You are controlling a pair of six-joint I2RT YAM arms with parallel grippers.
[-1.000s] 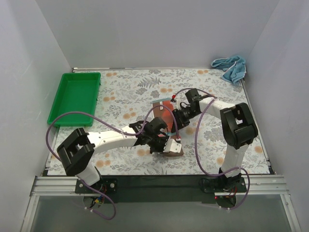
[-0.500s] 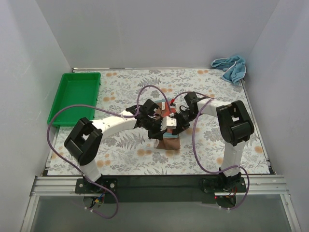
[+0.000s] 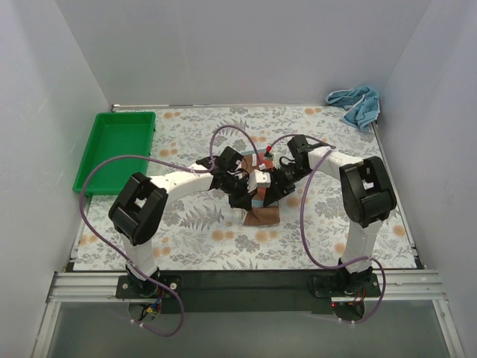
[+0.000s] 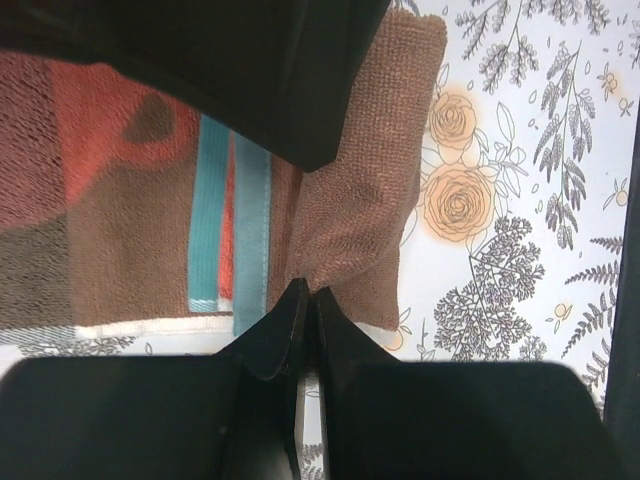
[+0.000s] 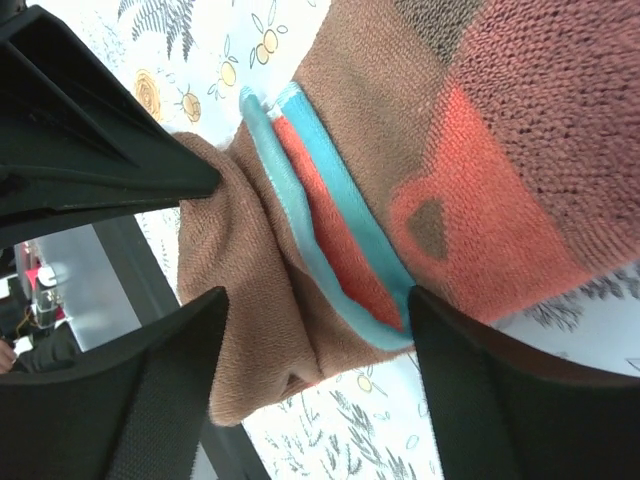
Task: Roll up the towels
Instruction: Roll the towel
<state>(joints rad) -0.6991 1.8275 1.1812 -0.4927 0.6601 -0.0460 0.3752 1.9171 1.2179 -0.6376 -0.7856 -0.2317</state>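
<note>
The left tool (image 4: 305,300) is clamped on the rust-brown towel (image 4: 350,200), mid floral worktop (image 3: 186,142); the right tool (image 5: 315,297) is spread wide astride it. The blue towel (image 3: 356,104) is bunched in the far right corner, between white walls (image 3: 238,52).

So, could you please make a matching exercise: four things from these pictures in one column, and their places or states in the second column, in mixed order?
Things:
1. green tray
2. light blue towel
3. brown towel
4. left gripper

Places or states:
A. shut on the edge of a cloth
B. far right corner of the table
C. far left part of the table
D. middle of the table

Pairs: 1-C, 2-B, 3-D, 4-A
</note>
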